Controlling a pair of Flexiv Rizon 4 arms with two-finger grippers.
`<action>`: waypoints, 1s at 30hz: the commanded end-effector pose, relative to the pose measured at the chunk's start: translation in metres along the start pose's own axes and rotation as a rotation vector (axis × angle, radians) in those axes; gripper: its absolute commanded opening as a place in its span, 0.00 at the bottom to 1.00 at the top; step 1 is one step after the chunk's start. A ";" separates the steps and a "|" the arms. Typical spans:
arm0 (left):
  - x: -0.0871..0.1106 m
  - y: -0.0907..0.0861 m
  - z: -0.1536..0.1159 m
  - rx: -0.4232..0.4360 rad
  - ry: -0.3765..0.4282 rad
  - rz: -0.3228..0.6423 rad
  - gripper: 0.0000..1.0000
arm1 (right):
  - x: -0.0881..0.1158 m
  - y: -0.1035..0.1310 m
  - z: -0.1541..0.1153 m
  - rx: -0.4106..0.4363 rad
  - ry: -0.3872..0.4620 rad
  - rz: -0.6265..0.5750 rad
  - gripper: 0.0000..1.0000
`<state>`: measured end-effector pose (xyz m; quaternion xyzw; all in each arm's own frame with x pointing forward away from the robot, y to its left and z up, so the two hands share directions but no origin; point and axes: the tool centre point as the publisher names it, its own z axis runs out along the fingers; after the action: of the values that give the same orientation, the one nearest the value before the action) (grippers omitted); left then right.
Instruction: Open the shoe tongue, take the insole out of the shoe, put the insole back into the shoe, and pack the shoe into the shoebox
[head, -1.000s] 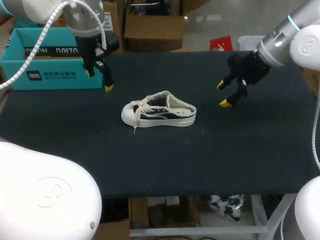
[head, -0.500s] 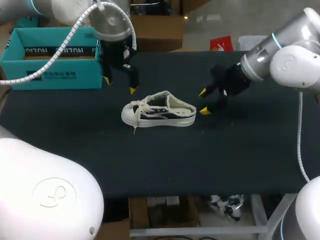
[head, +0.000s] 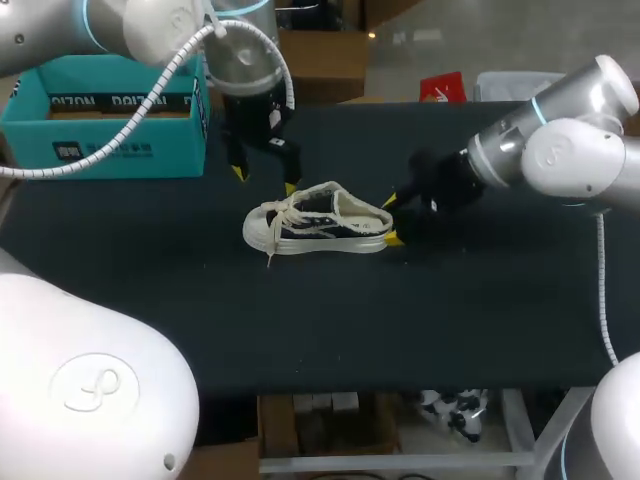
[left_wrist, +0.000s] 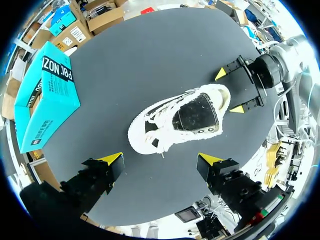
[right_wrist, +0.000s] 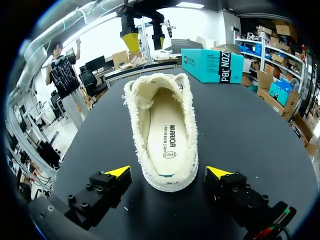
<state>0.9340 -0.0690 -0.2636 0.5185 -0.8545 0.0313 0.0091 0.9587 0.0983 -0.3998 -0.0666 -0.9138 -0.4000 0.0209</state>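
Heel (right_wrist: 169, 183) nearest: the right gripper (right_wrist: 168, 172) sits low over the table (head: 470, 320), fingers spread wide to either side of that heel and seemingly clear of it, holding nothing; the shoe (right_wrist: 162, 125) stands on its sole in the middle of the table, its long axis running straight away from this gripper, heel close and toe far; the insole (right_wrist: 162, 137) lies flat inside the opening; above the laced front hangs the left gripper (head: 264, 180), likewise wide open and empty; the shoebox (head: 100, 150) stands well apart at the table's far left corner. By my reading the right arm is placed to steady the heel; the left, nearer the tongue, is the one to lift it.
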 end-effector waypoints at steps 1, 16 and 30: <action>0.007 -0.003 0.007 0.002 -0.004 -0.001 1.00 | -0.001 -0.001 0.007 -0.018 -0.003 0.000 1.00; 0.016 -0.011 0.019 0.018 0.015 -0.015 1.00 | -0.001 -0.001 0.027 -0.078 -0.026 0.052 1.00; 0.027 -0.015 0.022 0.030 0.005 -0.018 1.00 | -0.003 -0.006 0.038 -0.143 -0.044 0.061 1.00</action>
<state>0.9357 -0.0990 -0.2819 0.5256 -0.8495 0.0462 0.0056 0.9610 0.1232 -0.4255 -0.1054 -0.8834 -0.4565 0.0079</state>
